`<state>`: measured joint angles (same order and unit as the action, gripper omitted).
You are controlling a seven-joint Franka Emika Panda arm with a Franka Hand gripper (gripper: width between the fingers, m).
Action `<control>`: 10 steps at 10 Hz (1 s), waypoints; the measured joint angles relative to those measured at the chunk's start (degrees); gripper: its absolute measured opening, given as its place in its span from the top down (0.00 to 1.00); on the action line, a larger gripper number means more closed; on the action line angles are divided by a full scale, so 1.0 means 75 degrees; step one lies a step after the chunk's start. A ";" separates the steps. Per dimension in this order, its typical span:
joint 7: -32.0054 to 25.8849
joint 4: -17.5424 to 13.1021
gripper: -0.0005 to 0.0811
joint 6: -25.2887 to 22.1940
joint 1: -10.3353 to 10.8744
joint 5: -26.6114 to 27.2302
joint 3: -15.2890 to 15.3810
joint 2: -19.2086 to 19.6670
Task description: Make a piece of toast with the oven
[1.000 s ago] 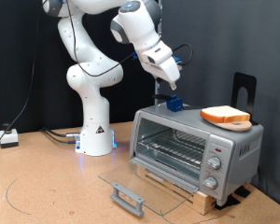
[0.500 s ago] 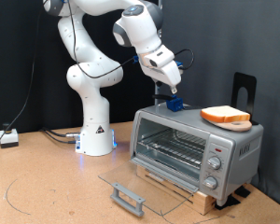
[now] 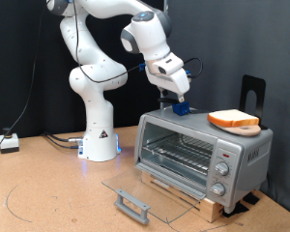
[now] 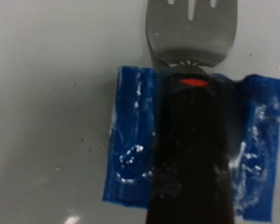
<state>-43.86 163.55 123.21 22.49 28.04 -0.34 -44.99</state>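
Note:
The oven point(image 3: 198, 155) stands on a wooden base at the exterior view's right, its glass door point(image 3: 135, 188) dropped open and its wire rack bare. The piece of toast point(image 3: 233, 120) lies on the oven's roof at the right. A blue block point(image 3: 183, 109) sits on the roof's left part. My gripper point(image 3: 180, 97) hangs just above that block. The wrist view shows a fork's metal head point(image 4: 189, 28) and black handle point(image 4: 191, 159) lying across the blue block point(image 4: 131, 131). My fingers do not show there.
The arm's white base point(image 3: 99, 135) stands left of the oven. A black stand point(image 3: 252, 92) rises behind the oven's right end. A small box and cables point(image 3: 10, 143) lie at the far left. The open door's handle point(image 3: 132, 205) juts towards the front.
My gripper has moved a little down towards the blue block on the oven roof. The toast, the block and the oven door have not moved.

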 joint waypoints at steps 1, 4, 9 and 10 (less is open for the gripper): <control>0.0000 0.0024 0.01 0.0117 0.0008 0.0045 0.0077 0.0098; 0.0000 0.0043 0.01 0.0490 0.0073 0.0254 0.0256 0.0478; -0.0075 0.0021 0.01 0.0969 0.0277 0.0608 0.0367 0.0978; -0.0134 0.0001 0.01 0.1043 0.0343 0.0699 0.0369 0.1030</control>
<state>-44.87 163.56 131.03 25.06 33.29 2.43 -37.27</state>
